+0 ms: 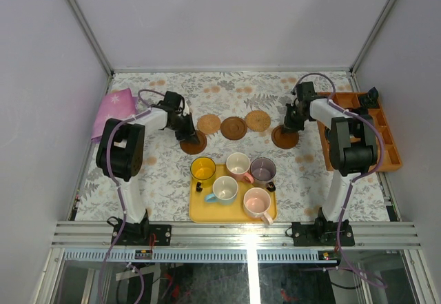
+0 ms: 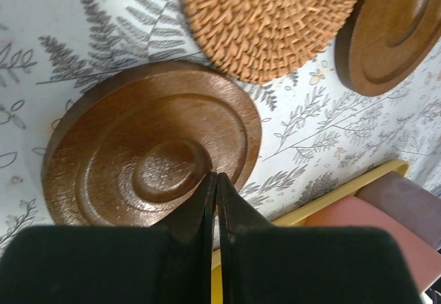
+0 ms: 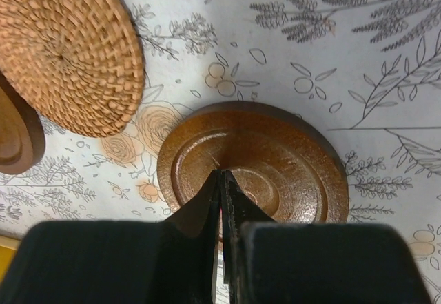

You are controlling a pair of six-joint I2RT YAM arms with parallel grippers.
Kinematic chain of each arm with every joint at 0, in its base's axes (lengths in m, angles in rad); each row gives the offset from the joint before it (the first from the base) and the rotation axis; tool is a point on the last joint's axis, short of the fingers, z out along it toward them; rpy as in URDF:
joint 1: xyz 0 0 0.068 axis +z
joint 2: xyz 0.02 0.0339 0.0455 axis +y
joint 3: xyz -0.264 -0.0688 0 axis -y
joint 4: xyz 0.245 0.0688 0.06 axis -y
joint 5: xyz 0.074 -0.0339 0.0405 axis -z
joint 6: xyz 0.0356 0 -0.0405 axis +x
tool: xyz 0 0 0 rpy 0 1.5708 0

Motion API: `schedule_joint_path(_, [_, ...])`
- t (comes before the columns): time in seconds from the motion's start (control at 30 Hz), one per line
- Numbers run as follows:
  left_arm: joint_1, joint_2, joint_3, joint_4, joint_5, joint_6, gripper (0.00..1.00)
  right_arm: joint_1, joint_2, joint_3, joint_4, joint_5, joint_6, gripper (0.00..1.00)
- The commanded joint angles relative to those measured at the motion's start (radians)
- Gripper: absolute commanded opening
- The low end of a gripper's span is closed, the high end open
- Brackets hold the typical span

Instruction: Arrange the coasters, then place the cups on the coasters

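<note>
Midway through arranging: five coasters [image 1: 233,127] strung in a loose row across the tabletop [image 1: 165,173], beyond the yellow tray [image 1: 198,211] carrying all five cups [image 1: 238,164]. No cup placed yet. Closed tight, empty, tips on the end coasters: left gripper [image 2: 216,178], right gripper [image 3: 222,176]. Hard to tell whether pressing or merely touching.
</note>
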Motion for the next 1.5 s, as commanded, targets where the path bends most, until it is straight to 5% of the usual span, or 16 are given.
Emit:
schedule_joint_path(0.0, [0.013,-0.014,-0.010,-0.052,-0.058,0.006,0.00,0.010,-0.037,-0.004,-0.038,0.007,0.008,0.02])
schedule_joint_path(0.57, [0.140,0.035,0.066,-0.031,-0.282,-0.136,0.00,0.007,0.147,0.215,-0.088,0.076,0.006,0.02])
schedule_joint_path(1.17, [0.188,0.291,0.405,0.000,-0.226,-0.181,0.00,-0.034,0.296,0.388,-0.098,0.172,0.058,0.02])
schedule_joint_path(1.47, [0.213,0.317,0.410,0.008,-0.220,-0.178,0.00,-0.057,0.297,0.389,-0.079,0.248,0.086,0.01])
